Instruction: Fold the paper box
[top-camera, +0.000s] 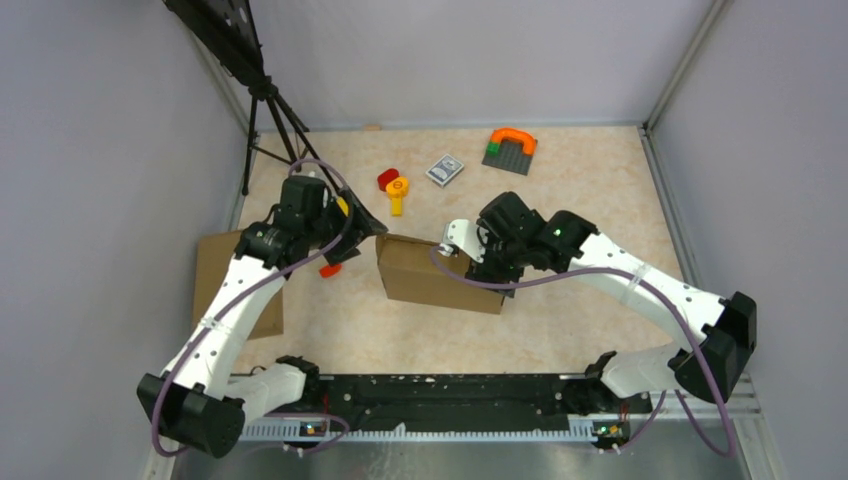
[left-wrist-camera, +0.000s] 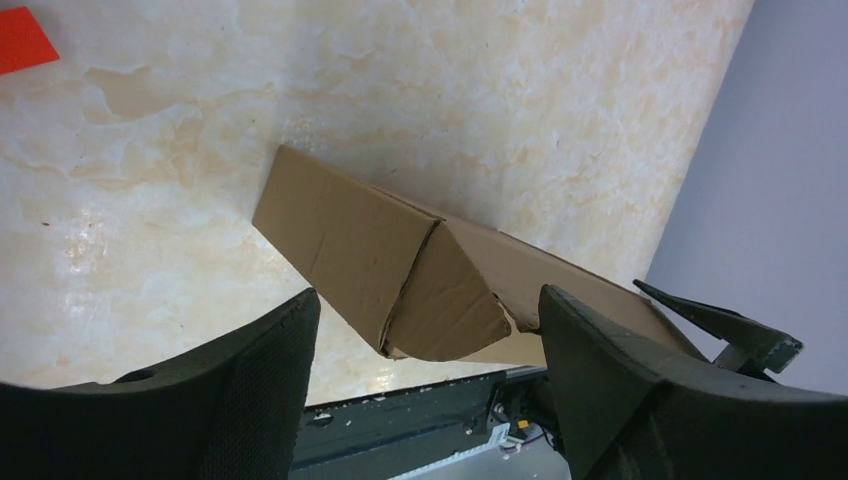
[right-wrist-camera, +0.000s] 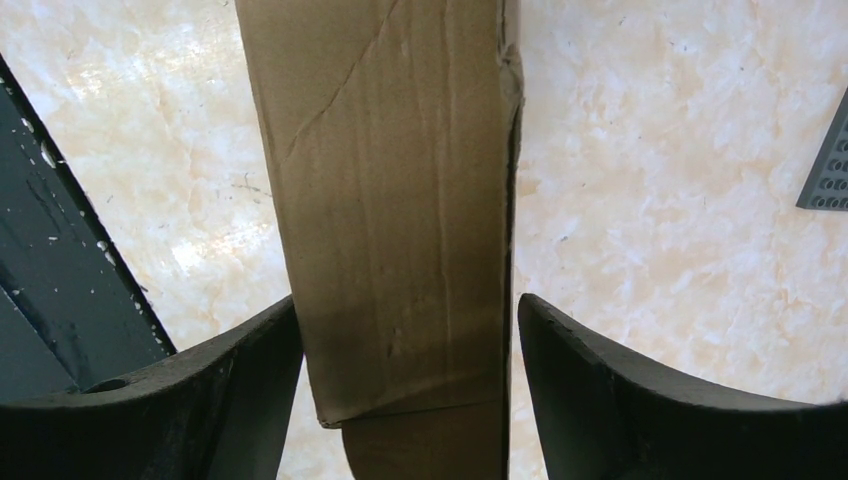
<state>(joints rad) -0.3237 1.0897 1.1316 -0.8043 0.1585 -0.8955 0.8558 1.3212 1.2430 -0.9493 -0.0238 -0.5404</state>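
The big table (top-camera: 560, 300) looks pale and stony. Two white arms reach over it, the left arm (top-camera: 235, 300) and the right arm (top-camera: 640, 285). Between them, in the middle of the table, lies the paper box (top-camera: 440, 275). It is brown and long. Its long side runs from left to right, so one short end points at each arm. The other brown box (top-camera: 215, 290) lies flat by the left wall, partly under the left arm and well away from the jaws.

The right jaws are spread wide over the right end of the paper box, one on each long side. They sit right up against the card, but I cannot tell if they are pinching it. The left jaws are wide open and hold nothing. They hang just off the left end, where a bent flap (left-wrist-camera: 440, 305) sticks out and is not tucked in. I think that flap is the next job, and the left jaws are nearer to it. They would have to push to the right, along the box.
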